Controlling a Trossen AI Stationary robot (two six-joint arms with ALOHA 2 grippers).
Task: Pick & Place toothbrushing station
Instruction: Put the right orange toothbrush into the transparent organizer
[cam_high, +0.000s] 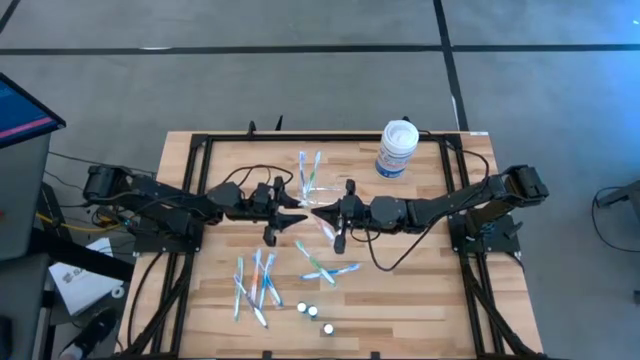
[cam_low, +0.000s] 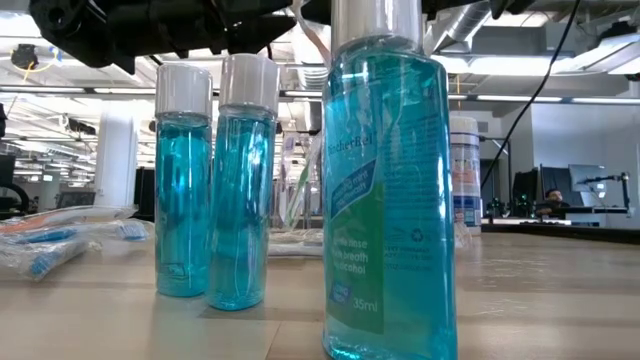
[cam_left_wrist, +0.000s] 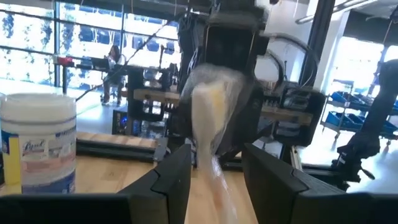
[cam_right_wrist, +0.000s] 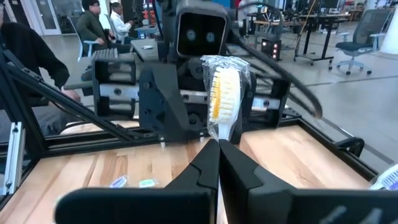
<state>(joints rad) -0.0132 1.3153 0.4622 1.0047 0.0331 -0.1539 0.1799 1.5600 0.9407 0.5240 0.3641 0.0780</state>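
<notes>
Big blue mouthwash bottle (cam_low: 390, 190) sits closest to the low camera. Two more like it stand to its left and block part of that view.

Left end effector (cam_left_wrist: 216, 157): at mid-worktop, fingers spread on either side of a wrapped toothbrush (cam_right_wrist: 222, 93), not clearly pressing it yet.

Right end effector (cam_right_wrist: 219, 149): faces the left one, tip to tip, fingers pressed together on the same brush's handle, head end up.

The toothbrushing station (cam_high: 310, 178) looks to be the clear organizer just beyond the two tips, toward the far edge. It is left of the white jar (cam_high: 397, 148), and brushes seem to stand in it. It is hard to make out.

Loose wrapped brushes (cam_high: 255, 285) lie on the near side of the worktop (cam_high: 420, 290).

Risks:
- The crinkly wrapper is slick. If the right lets go before the left has a firm pinch, the brush likely drops among the loose ones.
- If the left pinches only film and not the handle, the brush could slide or swing.
- The tips are very close, so a small misalignment could knock the fingers together.
- The station is light and near, so an arm sweep could tip it.
</notes>
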